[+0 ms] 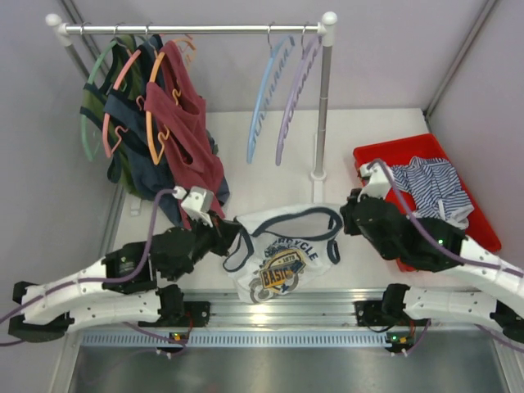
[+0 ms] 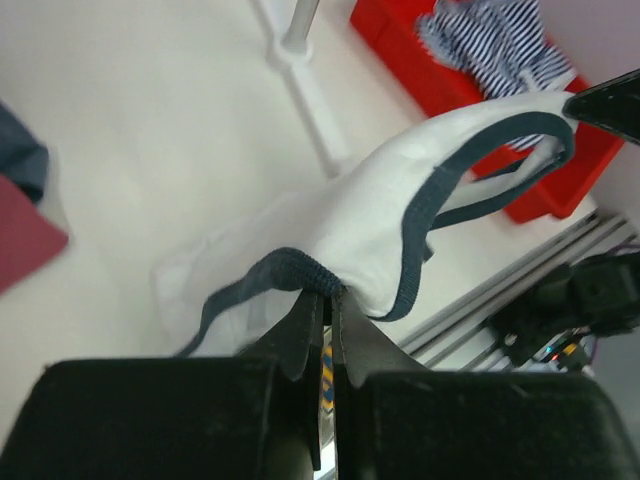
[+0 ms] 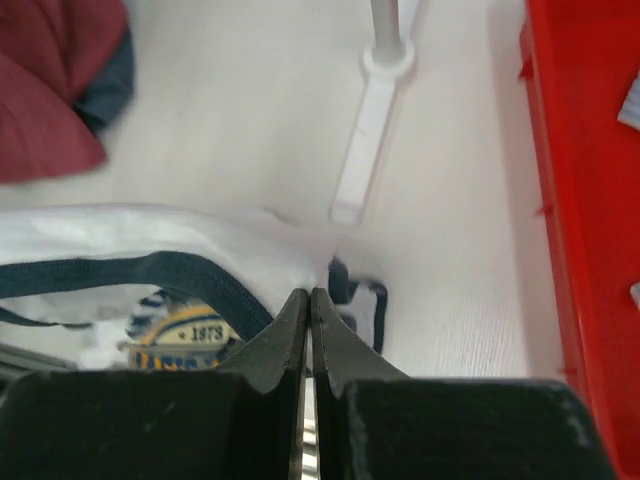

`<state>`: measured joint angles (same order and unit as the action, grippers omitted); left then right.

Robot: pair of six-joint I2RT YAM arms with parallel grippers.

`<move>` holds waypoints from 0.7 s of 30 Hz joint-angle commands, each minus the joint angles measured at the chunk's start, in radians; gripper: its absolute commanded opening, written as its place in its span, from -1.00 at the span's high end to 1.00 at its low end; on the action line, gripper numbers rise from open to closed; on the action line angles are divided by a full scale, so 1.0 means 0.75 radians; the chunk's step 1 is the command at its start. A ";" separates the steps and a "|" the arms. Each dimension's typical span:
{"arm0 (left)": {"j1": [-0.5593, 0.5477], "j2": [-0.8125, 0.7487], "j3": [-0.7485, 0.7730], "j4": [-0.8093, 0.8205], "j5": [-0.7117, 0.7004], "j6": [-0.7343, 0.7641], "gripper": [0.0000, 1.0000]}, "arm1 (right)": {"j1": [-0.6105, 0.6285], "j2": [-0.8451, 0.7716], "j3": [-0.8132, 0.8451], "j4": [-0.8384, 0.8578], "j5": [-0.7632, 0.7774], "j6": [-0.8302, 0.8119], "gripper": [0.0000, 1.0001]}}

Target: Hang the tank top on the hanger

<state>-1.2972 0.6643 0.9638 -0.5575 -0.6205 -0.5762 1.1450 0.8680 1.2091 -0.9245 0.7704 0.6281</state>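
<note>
The white tank top [image 1: 282,258] with navy trim and a blue-yellow chest graphic hangs stretched between my two grippers above the table's near edge. My left gripper [image 1: 232,233] is shut on its left shoulder strap, seen as navy trim at the fingertips in the left wrist view [image 2: 330,292]. My right gripper [image 1: 345,219] is shut on the right shoulder, where white fabric meets the fingertips in the right wrist view [image 3: 309,293]. The light-blue hanger [image 1: 266,98] hangs empty on the rail at the back, next to a lilac hanger [image 1: 296,94].
A clothes rack [image 1: 196,29] stands at the back with a maroon tank top [image 1: 190,131] on an orange hanger and dark garments at its left. Its white post [image 1: 322,106] stands behind the shirt. A red bin [image 1: 385,160] at the right holds a blue-white striped garment [image 1: 434,184].
</note>
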 commanded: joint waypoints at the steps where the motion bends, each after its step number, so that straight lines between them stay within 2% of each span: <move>1: -0.001 -0.090 -0.225 0.072 0.032 -0.262 1.00 | -0.048 -0.057 -0.231 0.038 -0.137 0.256 1.00; 4: 0.005 -0.064 -0.340 0.111 -0.001 -0.297 1.00 | -0.189 -0.016 -0.421 0.209 -0.311 0.220 1.00; 5: 0.032 -0.047 -0.356 0.115 -0.017 -0.301 1.00 | -0.242 0.002 -0.491 0.259 -0.439 0.202 1.00; 7: 0.101 0.010 -0.401 0.162 0.029 -0.277 1.00 | -0.371 0.065 -0.544 0.392 -0.530 0.147 1.00; 10: 0.393 0.049 -0.491 0.309 0.362 -0.218 1.00 | -0.469 0.160 -0.579 0.494 -0.598 0.102 1.00; 11: 0.560 0.053 -0.516 0.348 0.537 -0.205 1.00 | -0.489 0.202 -0.571 0.517 -0.634 0.091 1.00; 14: 0.818 0.108 -0.563 0.461 0.729 -0.142 1.00 | -0.551 0.262 -0.555 0.603 -0.687 0.077 1.00; 18: 0.991 0.314 -0.514 0.563 0.966 -0.072 1.00 | -0.665 0.384 -0.542 0.703 -0.775 0.118 0.99; 21: 1.022 0.415 -0.465 0.590 0.995 -0.044 1.00 | -0.680 0.420 -0.542 0.781 -0.808 0.165 0.81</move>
<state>-0.5510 0.9241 0.5529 -0.2367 -0.0109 -0.6613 0.6544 1.1675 0.7670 -0.4633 0.2207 0.7200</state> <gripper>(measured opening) 0.031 0.064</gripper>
